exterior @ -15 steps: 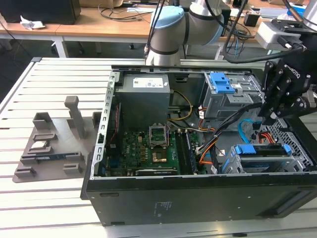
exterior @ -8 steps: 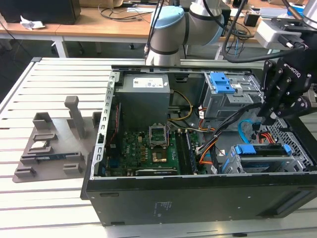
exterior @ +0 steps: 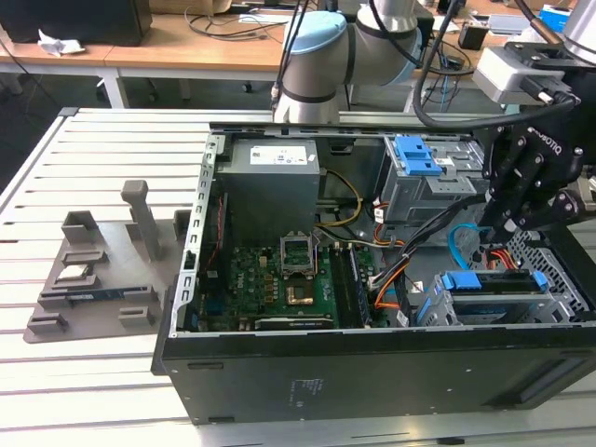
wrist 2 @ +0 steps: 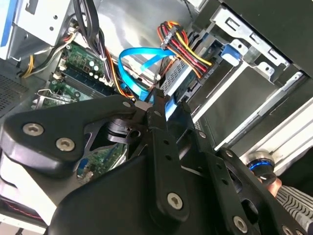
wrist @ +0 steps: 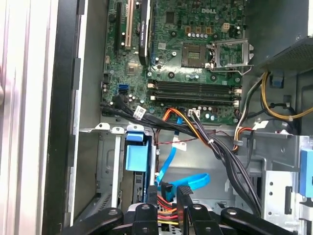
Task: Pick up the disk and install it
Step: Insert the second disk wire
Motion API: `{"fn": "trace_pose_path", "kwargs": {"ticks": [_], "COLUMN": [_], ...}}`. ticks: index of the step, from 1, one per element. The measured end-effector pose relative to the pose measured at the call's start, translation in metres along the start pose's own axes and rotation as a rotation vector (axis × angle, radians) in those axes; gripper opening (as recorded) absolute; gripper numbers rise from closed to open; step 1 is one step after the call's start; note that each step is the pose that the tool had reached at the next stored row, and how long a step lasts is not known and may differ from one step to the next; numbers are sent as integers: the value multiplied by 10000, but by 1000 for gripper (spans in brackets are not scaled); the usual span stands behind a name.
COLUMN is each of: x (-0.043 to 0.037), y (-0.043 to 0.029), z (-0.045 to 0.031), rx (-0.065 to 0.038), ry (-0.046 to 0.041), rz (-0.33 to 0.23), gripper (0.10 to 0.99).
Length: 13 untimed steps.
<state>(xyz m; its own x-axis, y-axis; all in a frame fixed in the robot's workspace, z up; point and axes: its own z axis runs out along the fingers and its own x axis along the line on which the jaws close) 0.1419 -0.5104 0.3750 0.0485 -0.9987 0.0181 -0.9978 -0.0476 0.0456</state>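
- Claw over the open computer case, on the exterior view's right, tips pointing down into the lower drive bay.
- Claw state: narrow. Small gap between the two fingertips in both wrist views. Something blue in the gap, but cannot tell whether pinched, so logged as holding nothing for certain.
- Disk: lying flat in the lower drive bay, blue bracket uppermost. Judged already slid in, not loose on the bench.
- Key relation: disk directly beneath and just beyond the claw tips, very near, possibly touching. Contact not resolvable.
- Long axis of disk: along the exterior view's left-right, parallel to the near case wall.
- In the second wrist view, silver vented metal of the case just past the tips, with a red-yellow-black power lead running beside it.
- Blue data cable looped beside the tips. Free end hard to follow.
- Count: disk 1; claw 1, on the single arm; blue data cable 1; upper drive cage with blue latch 1; motherboard 1; grey parts fixture on the bench 1, well apart on the exterior view's left.
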Motion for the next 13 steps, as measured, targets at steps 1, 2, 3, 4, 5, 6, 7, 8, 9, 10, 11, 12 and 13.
{"fn": "trace_pose_path", "kwargs": {"ticks": [1, 2, 3, 4, 5, 6, 7, 8, 9, 10, 11, 12, 13], "x": [-1, -1, -2, -2, -3, -2, -3, -3, -3, -3, -3, -3, -3], "y": [11, 20, 30, 36, 44, 44, 45, 45, 46, 46, 47, 47, 47], "z": [11, 19, 28, 33, 37, 36, 36, 36, 37, 37, 37, 36, 37], "rx": [1, 2, 2, 2, 3, 3, 3, 3, 3, 3, 3, 3, 3], "ry": [0, 1, 1, 3, 4, 6, 7, 6, 5, 6, 6, 6, 6], "rz": [-32, -49, -67, -84, -113, -145, -149, -149, -148, -148, -148, -148, -148], "gripper": [302, 302, 302, 302, 302, 302, 302, 302, 302, 302, 220, 220, 165]}}
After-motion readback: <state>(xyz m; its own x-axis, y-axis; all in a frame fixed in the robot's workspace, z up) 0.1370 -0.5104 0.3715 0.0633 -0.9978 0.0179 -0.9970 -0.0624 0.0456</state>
